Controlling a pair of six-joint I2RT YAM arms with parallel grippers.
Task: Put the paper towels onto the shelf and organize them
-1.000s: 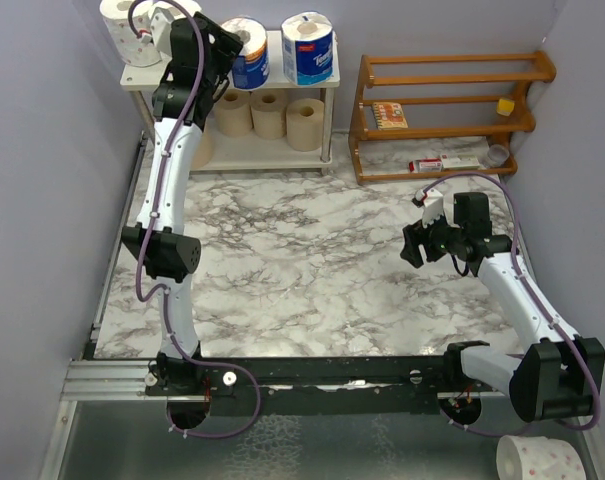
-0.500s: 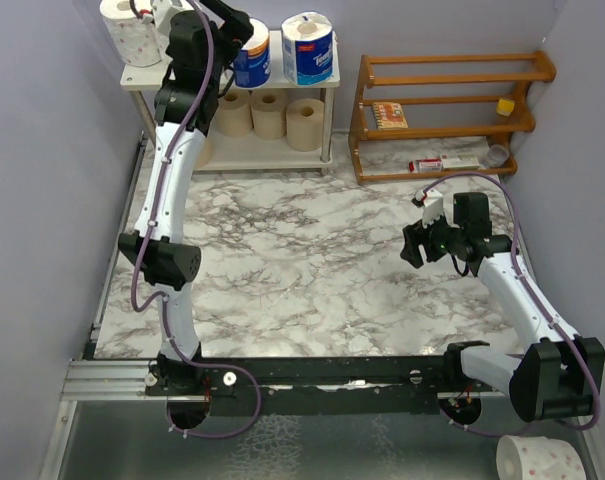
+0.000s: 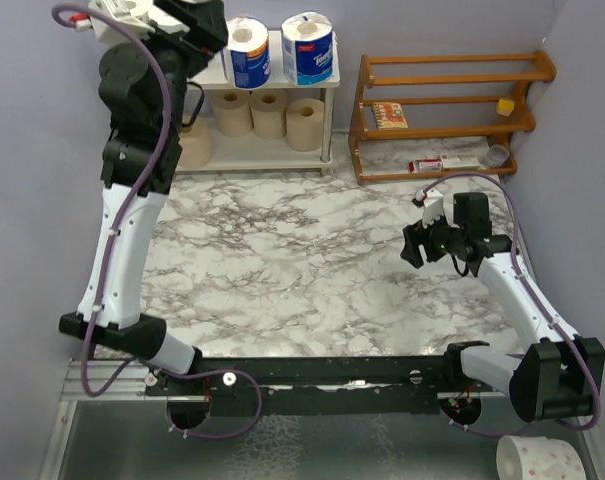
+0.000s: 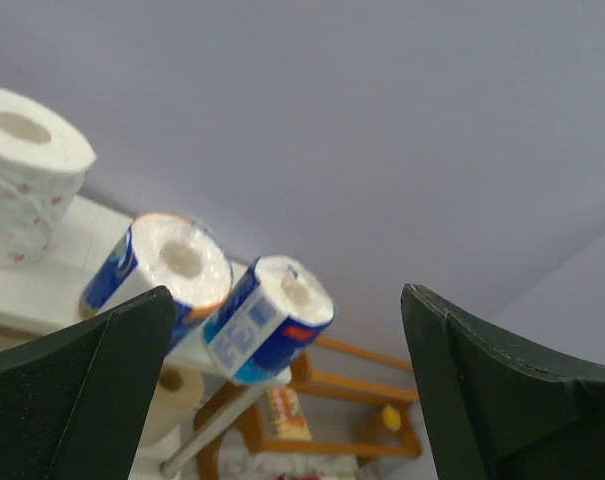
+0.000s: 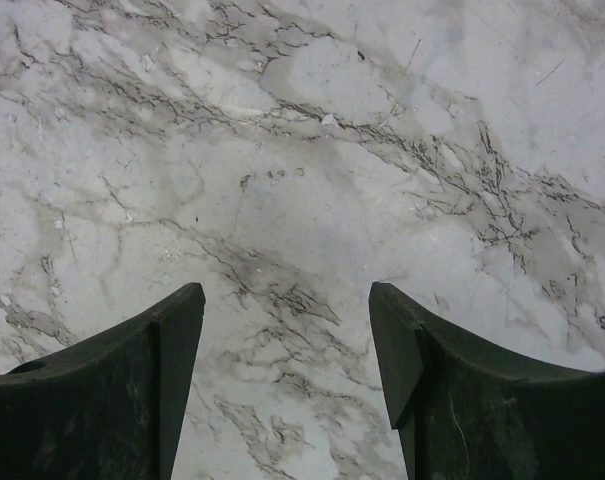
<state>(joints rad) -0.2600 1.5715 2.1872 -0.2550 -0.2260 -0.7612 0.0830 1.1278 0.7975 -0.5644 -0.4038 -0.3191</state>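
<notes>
Two wrapped rolls [image 3: 308,50] near wooden rack [image 3: 452,72]

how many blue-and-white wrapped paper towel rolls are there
2. Both blue-and-white wrapped cylindrical paper towel rolls stand side by side on the top board of the pale two-tier shelf, one left, one right. The left arm covers its left end, so more could be hidden.
</notes>
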